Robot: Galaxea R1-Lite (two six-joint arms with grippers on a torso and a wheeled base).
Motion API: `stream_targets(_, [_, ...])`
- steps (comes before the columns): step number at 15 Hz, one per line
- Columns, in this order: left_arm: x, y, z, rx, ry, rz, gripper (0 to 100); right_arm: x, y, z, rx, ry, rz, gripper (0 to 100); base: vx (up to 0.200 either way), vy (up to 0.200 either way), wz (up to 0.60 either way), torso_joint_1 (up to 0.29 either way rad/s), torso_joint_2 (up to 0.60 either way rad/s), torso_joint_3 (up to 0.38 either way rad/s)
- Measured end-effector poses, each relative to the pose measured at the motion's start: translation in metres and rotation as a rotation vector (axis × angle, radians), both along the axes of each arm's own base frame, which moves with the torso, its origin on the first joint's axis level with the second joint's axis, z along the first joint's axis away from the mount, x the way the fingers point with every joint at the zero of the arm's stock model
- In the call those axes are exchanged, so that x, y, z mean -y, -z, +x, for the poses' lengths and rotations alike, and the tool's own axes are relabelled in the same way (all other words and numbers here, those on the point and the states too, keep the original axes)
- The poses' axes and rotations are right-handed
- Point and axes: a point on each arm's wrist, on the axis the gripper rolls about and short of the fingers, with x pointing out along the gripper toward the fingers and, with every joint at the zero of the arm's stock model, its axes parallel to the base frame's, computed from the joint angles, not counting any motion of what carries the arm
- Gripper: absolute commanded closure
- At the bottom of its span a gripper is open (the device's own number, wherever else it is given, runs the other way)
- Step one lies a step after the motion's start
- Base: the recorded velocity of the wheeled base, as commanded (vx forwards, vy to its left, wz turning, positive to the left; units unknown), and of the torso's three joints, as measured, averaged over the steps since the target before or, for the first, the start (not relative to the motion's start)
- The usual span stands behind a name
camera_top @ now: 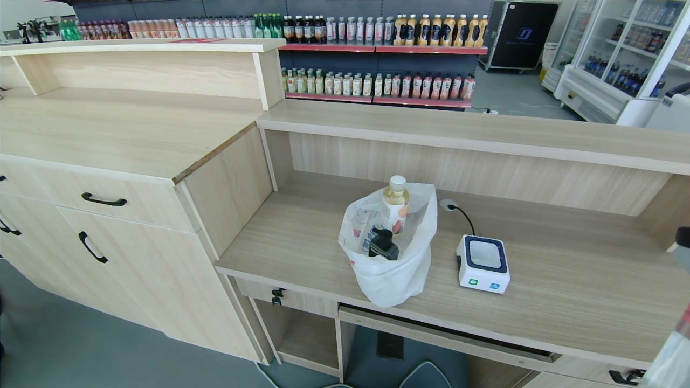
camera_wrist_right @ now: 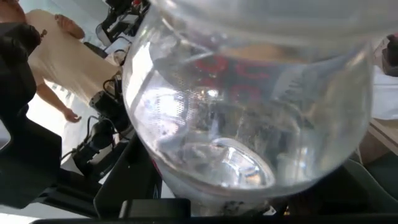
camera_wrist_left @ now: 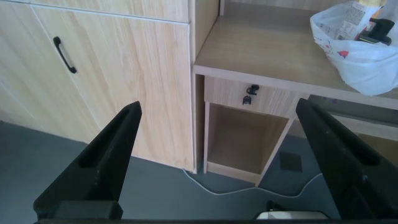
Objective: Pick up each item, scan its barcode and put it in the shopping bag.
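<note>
Holding: clear bottle (camera_wrist_right: 249, 93), clamped in right gripper (camera_wrist_right: 199, 186)
Left gripper (camera_wrist_left: 219, 106): spread wide, empty
Shopping bag (camera_top: 393, 280): soft-sided, liable to topple under a careless drop

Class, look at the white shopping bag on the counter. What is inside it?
A drink bottle with a white cap stands in the shopping bag, with a black-topped item nearer the robot. The bag's wall hides their lower parts and anything beneath.
</note>
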Motion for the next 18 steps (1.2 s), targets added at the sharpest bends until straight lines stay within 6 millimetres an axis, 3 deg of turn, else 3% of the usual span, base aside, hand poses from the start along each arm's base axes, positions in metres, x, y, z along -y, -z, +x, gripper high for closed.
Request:
stream_targets(8, [0.000, 0.000, 0.000, 0.000, 0.000, 0.000, 0, 0.002, -0.001, -0.003, 0.020, 0.014, -0.012, 100, 0.000, 0.000, 0.00, 0.000, 0.00, 0.000])
stream_targets(11, [0.000, 0.000, 0.000, 0.000, 0.000, 0.000, 0, 0.003, 0.002, 0.010, 0.107, 0.173, -0.098, 100, 0.000, 0.000, 0.00, 0.000, 0.00, 0.000])
stream_targets(13, [0.000, 0.000, 0.000, 0.000, 0.000, 0.000, 0, 0.005, 0.006, 0.032, 0.198, 0.367, -0.213, 100, 0.000, 0.000, 0.00, 0.000, 0.00, 0.000])
stream_targets(15, [0.000, 0.000, 0.000, 0.000, 0.000, 0.000, 0, 0.012, 0.015, 0.067, 0.340, 0.620, -0.349, 100, 0.000, 0.000, 0.00, 0.000, 0.00, 0.000])
stream_targets(18, [0.000, 0.000, 0.000, 0.000, 0.000, 0.000, 0, 0.033, 0.053, 0.120, 0.537, 0.891, -0.590, 100, 0.000, 0.000, 0.00, 0.000, 0.00, 0.000])
